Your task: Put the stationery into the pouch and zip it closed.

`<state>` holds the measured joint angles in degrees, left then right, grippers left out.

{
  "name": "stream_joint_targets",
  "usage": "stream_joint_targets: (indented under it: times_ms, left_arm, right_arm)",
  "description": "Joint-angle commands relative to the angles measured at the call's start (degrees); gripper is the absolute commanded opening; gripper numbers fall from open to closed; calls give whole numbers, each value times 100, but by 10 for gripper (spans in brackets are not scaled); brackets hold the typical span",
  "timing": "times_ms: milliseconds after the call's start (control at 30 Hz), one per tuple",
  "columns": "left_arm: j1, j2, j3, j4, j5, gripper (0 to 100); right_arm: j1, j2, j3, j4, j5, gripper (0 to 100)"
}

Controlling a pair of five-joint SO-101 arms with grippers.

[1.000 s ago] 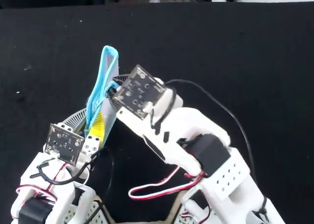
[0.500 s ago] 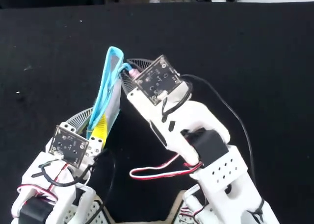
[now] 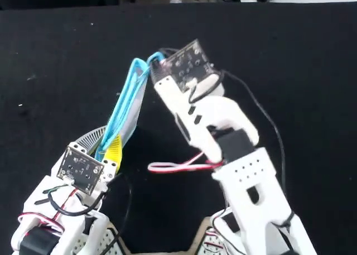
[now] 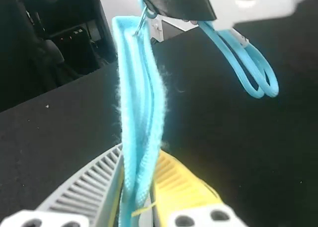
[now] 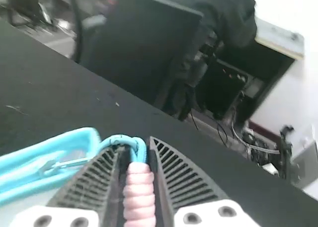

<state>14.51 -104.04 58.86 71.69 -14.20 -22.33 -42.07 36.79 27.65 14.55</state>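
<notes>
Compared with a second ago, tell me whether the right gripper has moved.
Yes. The right gripper, shut on the zip pull, has gone along the pouch toward the table's far edge.

Lab workspace: black table [image 3: 312, 54], tangled cables [image 5: 248, 140] behind.

The right gripper [image 3: 155, 62] is travelling toward the far edge of the surface [image 3: 301, 54], drawing the zipper cord [image 5: 135, 180] clamped in its jaws along the top of the pouch [image 3: 127, 101]. The pouch is stretching longer, its far end swinging toward the surface's right edge, while the left gripper [image 3: 109, 154] is holding still.
</notes>
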Motion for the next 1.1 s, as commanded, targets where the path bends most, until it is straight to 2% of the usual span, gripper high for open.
stream_joint_targets:
  times_ms: [0,267,767,933,1067]
  left_arm:
    - [40,53,-110,176,-35,29]
    - [40,53,-101,185,-35,29]
    - [40,53,-145,343,-35,29]
    - [40,53,-101,343,-35,29]
    - [31,53,-101,334,-35,29]
  right_arm:
    - [668,224,-365,-378,-62,11]
    - [1002,637,-356,-730,-62,11]
    - [1002,673,-356,-730,-53,11]
    - [791,629,-338,-651,-62,11]
    - [422,602,-426,-44,-62,18]
